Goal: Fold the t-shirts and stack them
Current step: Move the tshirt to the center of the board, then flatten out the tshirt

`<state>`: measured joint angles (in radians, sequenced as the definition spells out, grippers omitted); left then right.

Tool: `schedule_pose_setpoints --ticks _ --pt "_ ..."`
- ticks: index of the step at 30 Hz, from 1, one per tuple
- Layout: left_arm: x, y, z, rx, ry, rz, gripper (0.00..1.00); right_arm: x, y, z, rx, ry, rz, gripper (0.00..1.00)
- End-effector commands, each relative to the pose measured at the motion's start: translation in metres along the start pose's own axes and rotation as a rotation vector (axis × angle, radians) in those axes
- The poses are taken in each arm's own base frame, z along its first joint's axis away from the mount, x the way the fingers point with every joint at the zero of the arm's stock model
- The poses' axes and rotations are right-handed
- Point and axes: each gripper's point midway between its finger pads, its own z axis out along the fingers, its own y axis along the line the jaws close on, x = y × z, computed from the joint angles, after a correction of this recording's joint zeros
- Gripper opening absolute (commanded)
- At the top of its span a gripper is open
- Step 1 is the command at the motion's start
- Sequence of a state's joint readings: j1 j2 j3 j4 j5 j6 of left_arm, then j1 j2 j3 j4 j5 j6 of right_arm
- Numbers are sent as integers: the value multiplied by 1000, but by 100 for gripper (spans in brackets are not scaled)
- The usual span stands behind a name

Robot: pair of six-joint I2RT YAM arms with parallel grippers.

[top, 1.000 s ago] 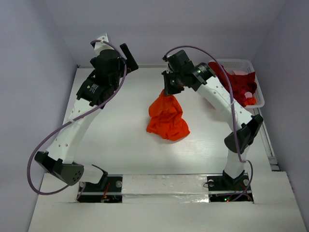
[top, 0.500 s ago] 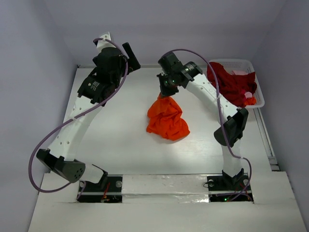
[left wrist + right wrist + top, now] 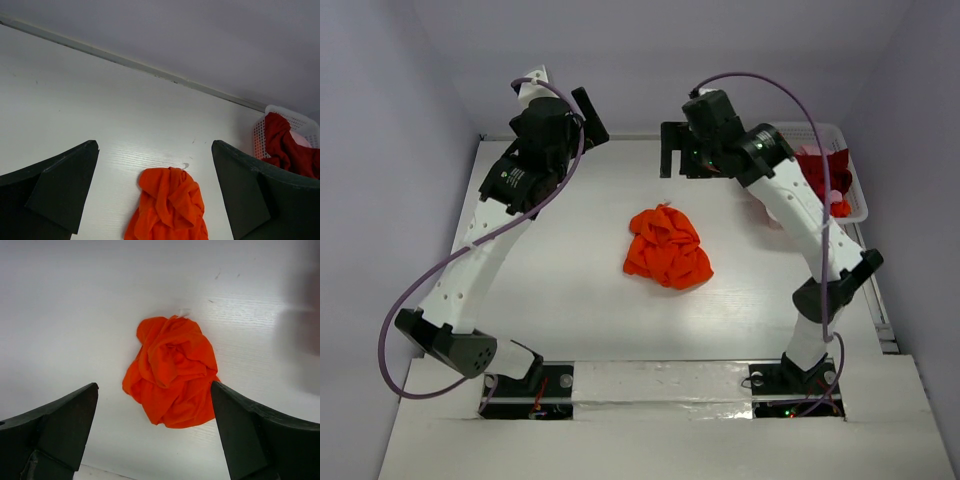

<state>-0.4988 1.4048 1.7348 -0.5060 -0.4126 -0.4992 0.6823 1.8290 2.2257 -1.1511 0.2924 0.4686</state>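
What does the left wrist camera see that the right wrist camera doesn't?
Only the left wrist camera: the white basket off to the right, holding a dark red shirt and a bit of pink cloth, plus the back wall. Only the right wrist camera: the whole crumpled orange shirt; the left view cuts off its bottom. Both: that orange shirt lying on the white table, framed by an open, empty gripper, the left gripper and the right gripper.
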Motion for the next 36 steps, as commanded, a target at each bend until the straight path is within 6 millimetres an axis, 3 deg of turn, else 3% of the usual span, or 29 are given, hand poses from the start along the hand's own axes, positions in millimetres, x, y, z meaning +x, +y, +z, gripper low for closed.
schedule_pose_setpoints --ticks 1,3,8,12,15,19,21,25,28,36 --pt "-31 -6 -18 32 -74 -35 99 -2 16 -15 -97 1 -8 97" --pt "-30 -7 -16 36 -69 -37 99 38 41 6 -150 134 -122 95" --pt "-30 -6 -18 31 -67 -35 99 96 46 54 -77 291 -253 93" --pt "-28 0 -17 18 -66 -34 99 112 56 69 -118 322 -226 92" --pt "-22 1 -15 17 -52 -31 99 116 60 81 -122 310 -198 92" --pt "-23 1 -18 22 -51 -28 99 104 44 90 -88 276 -108 89" --pt "-25 2 -19 21 -53 -26 99 91 42 77 -83 222 -75 87" --pt "-23 1 -19 26 -50 -29 99 84 34 70 -44 187 -39 82" --pt "-26 -2 -19 32 -53 -31 99 84 15 73 40 160 -2 84" --pt "-32 1 -18 22 -66 -23 99 113 28 94 -8 248 27 83"
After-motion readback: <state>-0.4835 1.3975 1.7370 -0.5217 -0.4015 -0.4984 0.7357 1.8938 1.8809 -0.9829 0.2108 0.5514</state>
